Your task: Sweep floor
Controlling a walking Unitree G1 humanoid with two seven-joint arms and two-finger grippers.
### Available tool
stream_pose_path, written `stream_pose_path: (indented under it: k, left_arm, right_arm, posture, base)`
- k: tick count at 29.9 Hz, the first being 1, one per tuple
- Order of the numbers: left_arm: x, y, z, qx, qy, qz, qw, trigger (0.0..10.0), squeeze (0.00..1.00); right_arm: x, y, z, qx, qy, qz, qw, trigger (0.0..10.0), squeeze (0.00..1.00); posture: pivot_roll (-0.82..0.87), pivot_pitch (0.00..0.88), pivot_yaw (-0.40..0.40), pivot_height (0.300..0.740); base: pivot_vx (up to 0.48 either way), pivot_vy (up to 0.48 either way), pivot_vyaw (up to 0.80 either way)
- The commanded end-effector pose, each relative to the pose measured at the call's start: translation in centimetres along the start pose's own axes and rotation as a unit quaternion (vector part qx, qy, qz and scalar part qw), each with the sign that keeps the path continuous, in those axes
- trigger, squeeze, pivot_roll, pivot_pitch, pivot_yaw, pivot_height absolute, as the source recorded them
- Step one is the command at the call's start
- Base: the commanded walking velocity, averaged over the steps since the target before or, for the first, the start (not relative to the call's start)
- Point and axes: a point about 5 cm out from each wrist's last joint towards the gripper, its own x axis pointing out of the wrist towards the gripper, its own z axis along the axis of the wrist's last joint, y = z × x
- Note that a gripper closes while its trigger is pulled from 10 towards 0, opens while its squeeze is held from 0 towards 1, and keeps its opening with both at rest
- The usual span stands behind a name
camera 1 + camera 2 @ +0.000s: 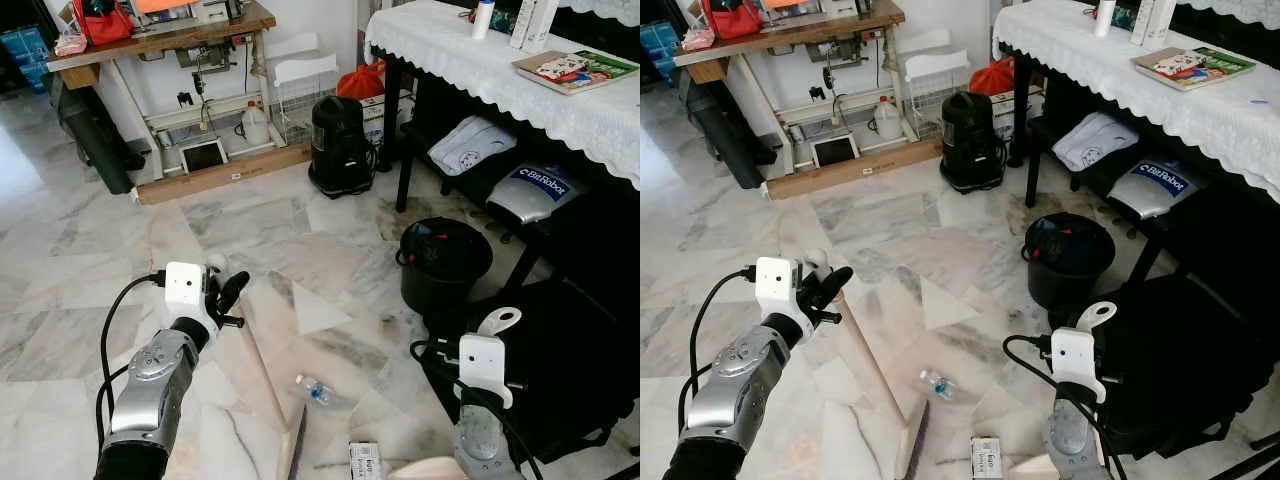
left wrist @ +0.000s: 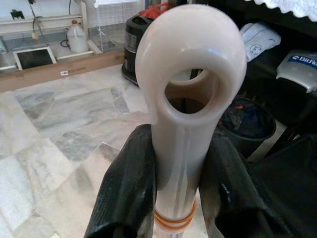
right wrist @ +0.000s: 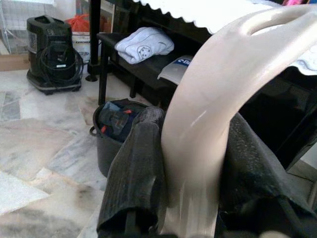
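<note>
Broom [image 1: 865, 365] slants down across the marble floor [image 1: 90, 250] before us, our left gripper [image 2: 181, 183] clenched on its pale handle just below the hanging loop. Our right gripper [image 3: 190, 168] grasps a dustpan handle [image 3: 218, 99] near right. A plastic bottle [image 1: 312, 389] lies near the bristles; a black bin [image 1: 443, 262] stands farther right, beside the cloth-covered table [image 1: 470, 60].

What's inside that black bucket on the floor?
The black bucket holds dark crumpled rubbish with red and blue bits on top. Whatever lies beneath that top layer is covered and cannot be seen.
</note>
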Motion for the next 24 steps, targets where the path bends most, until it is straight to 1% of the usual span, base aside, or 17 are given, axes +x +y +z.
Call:
stream_pose_path:
  k: [1,6,9,11,13,15,20,22,24]
  left_arm:
    - [0.2,0.4,1.4,0.003,-0.019,-0.002,1.000,10.0,0.00]
    - [0.4,0.4,1.3,-0.009,-0.008,-0.006,1.000,10.0,0.00]
    - [0.5,0.4,1.2,-0.011,-0.005,-0.008,1.000,10.0,0.00]
    - [0.5,0.3,1.2,-0.012,-0.004,-0.009,1.000,10.0,0.00]
    - [0.6,0.3,1.2,-0.013,-0.003,-0.010,1.000,10.0,0.00]
    - [0.7,0.3,1.3,-0.015,-0.002,-0.011,1.000,10.0,0.00]
    - [0.8,0.2,1.2,-0.017,-0.002,-0.012,1.000,10.0,0.00]
    - [0.9,0.2,1.2,-0.018,-0.002,-0.012,1.000,10.0,0.00]
    - [1.0,0.1,1.2,-0.019,-0.003,-0.012,1.000,10.0,0.00]
  right_arm:
    - [-1.4,0.7,-1.7,-0.012,0.054,0.020,0.998,10.0,0.00]
    - [-1.2,0.2,-2.5,0.001,0.114,-0.002,0.993,10.0,0.00]
    - [-1.0,0.0,-2.7,0.022,0.139,-0.013,0.990,10.0,0.00]
    - [-1.0,0.0,-3.0,0.021,0.160,-0.015,0.987,10.0,0.00]
    - [-1.0,-0.1,-3.1,0.032,0.176,-0.020,0.984,10.0,0.00]
    - [-0.8,-0.4,-3.2,0.054,0.202,-0.032,0.977,10.0,0.00]
    - [-0.5,-0.6,-2.6,0.050,0.200,-0.026,0.978,10.0,0.00]
    - [-0.4,-0.3,-2.6,0.061,0.225,0.001,0.972,10.0,0.00]
    - [-0.4,-0.1,-2.7,0.081,0.245,0.004,0.966,10.0,0.00]
  posture:
    - [-0.03,0.053,0.098,0.740]
    - [-0.04,0.049,0.096,0.740]
    - [-0.04,0.040,0.093,0.740]
    - [-0.04,0.040,0.093,0.740]
    - [-0.04,0.034,0.091,0.740]
    - [-0.05,0.031,0.090,0.740]
    - [-0.05,0.027,0.088,0.740]
    - [-0.06,0.025,0.085,0.740]
    - [-0.06,0.022,0.082,0.740]
  base:
    - [0.000,0.000,0.00]
    - [0.000,0.000,0.00]
    - [0.000,0.000,0.00]
    - [0.000,0.000,0.00]
    - [0.000,0.000,0.00]
    - [0.000,0.000,0.00]
    - [0.000,0.000,0.00]
    - [0.000,0.000,0.00]
    - [0.000,0.000,0.00]
